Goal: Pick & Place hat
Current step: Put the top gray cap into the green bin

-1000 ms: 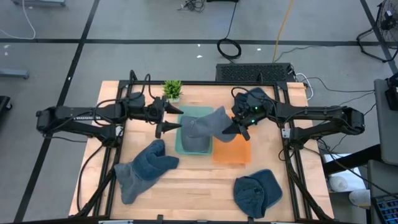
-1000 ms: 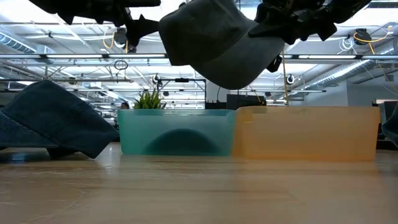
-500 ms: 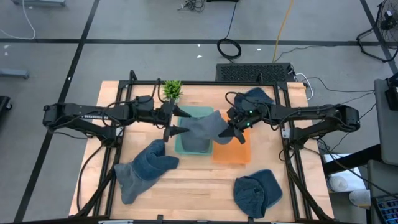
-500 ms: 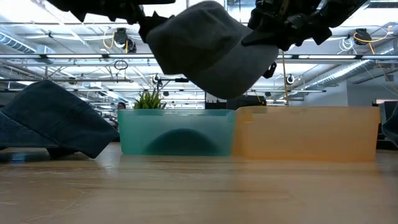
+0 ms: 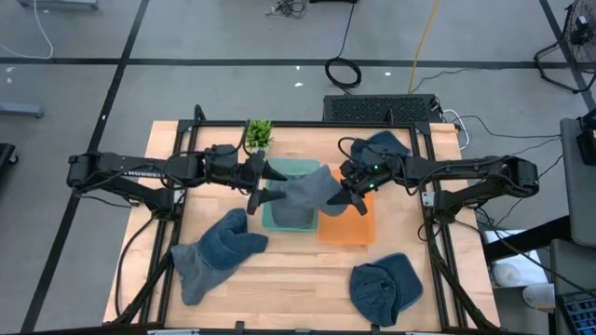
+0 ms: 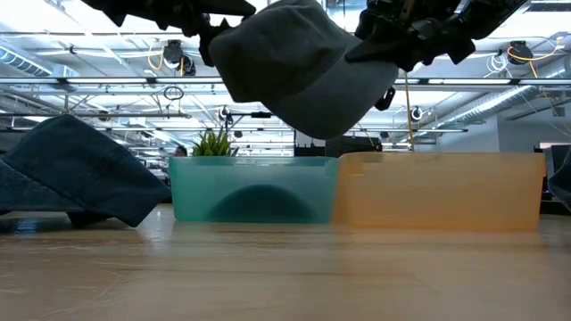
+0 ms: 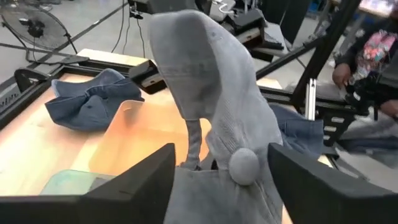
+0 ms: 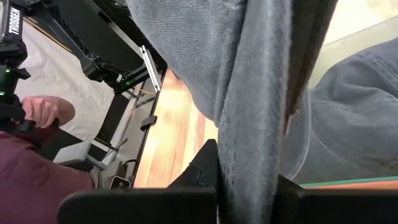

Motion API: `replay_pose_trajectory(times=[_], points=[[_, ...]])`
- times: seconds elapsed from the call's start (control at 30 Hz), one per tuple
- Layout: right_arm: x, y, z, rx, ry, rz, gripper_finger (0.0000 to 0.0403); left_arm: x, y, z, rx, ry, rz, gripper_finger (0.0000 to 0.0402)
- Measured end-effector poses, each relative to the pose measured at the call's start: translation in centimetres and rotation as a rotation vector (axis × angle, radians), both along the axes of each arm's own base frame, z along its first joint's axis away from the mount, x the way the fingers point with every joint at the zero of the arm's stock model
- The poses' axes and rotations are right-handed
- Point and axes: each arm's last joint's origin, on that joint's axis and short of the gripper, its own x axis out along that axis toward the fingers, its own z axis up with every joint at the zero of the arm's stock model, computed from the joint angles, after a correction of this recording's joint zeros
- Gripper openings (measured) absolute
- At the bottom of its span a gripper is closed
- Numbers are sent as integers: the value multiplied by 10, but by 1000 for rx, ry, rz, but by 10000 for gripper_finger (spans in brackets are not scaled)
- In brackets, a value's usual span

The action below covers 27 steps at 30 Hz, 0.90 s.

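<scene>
**Grey hat hangs between both grippers, over the bins**

The grey hat point(image 5: 303, 191) is held in the air above the teal bin point(image 5: 279, 220), its crown toward the left arm and its brim end toward the right arm, so its long axis runs across the table from one gripper to the other. The low view shows it well clear of the bin rims, with the orange bin point(image 6: 442, 189) just beside the teal one. The right gripper point(image 5: 352, 193) is clamped tight on the brim end. The left gripper point(image 5: 264, 183) sits at the crown end with its fingers point(image 7: 134, 186) partly spread on either side of the cloth; whether they already pinch it cannot be told. A handover or release likely turns on that left-side grip.
</scene>
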Motion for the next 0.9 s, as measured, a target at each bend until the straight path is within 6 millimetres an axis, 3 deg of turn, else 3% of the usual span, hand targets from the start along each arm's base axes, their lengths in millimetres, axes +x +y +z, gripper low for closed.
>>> replay_pose_trajectory(times=[0.27, 0.47, 0.63, 0.9], points=[[0, 0, 1, -2, -13, 0, 0, -1, 0, -2, -31, 22, -8, 144], [1, 0, 1, -6, -17, 1, 0, 0, -1, -1, -29, 8, -17, 28], [1, 0, 2, -52, -41, 12, 11, 1, -6, 7, -22, -75, -132, 26], [2, -1, 4, -35, -48, -22, 47, 0, -9, 16, 17, -161, -167, 25]])
